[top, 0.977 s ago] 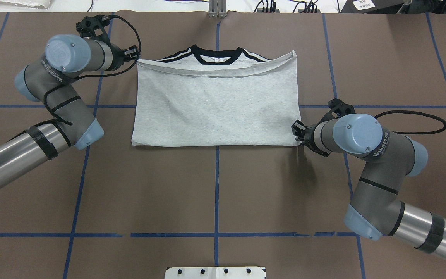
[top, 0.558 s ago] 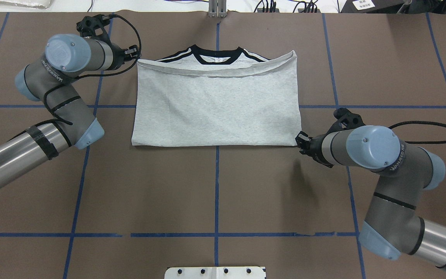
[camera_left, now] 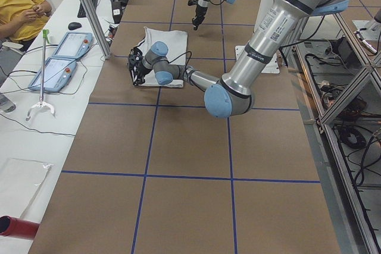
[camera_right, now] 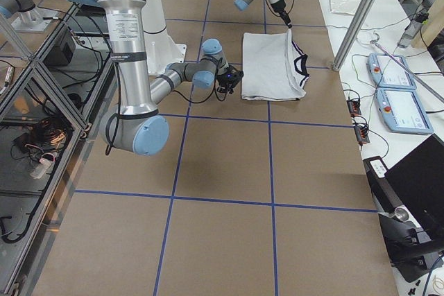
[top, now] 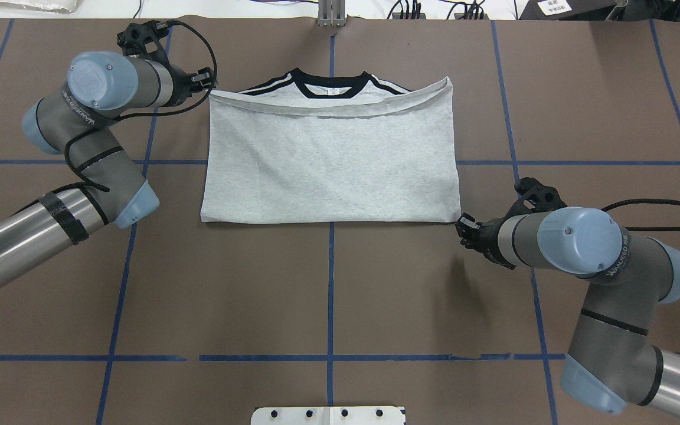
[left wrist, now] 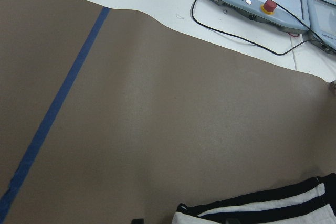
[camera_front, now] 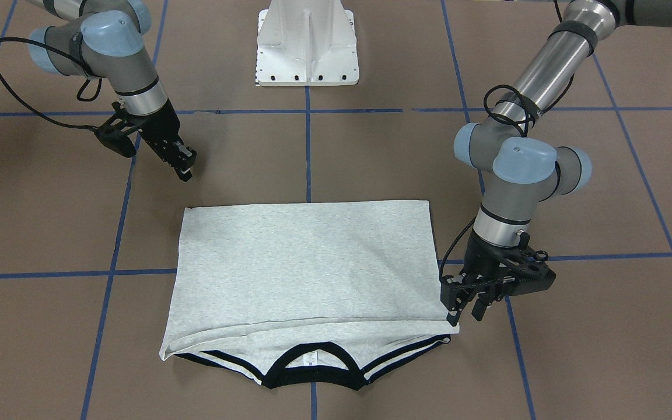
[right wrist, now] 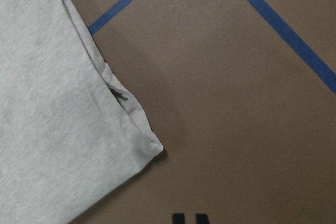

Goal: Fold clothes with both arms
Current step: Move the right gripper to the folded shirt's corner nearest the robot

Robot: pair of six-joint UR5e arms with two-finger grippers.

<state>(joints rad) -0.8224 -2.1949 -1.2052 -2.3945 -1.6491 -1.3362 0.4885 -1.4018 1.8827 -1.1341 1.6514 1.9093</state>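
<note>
T-shirt (top: 328, 165) flat on surface (top: 328, 295), upper centre of overhead frame. First fold done: hem lies at shoulders, collar exposed. Left tool (camera_front: 465, 312) open at corner by striped trim. Right tool (top: 464, 226) closed, empty, just off lower-right corner. Judgement: further folds outstanding.

Brown blue-taped table (top: 228, 283) under a folded grey T-shirt (top: 328, 159)

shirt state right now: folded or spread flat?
The T-shirt is folded in half: its hem lies just short of the black collar, plain grey faces up, and the robot-side edge is a crease.
</note>
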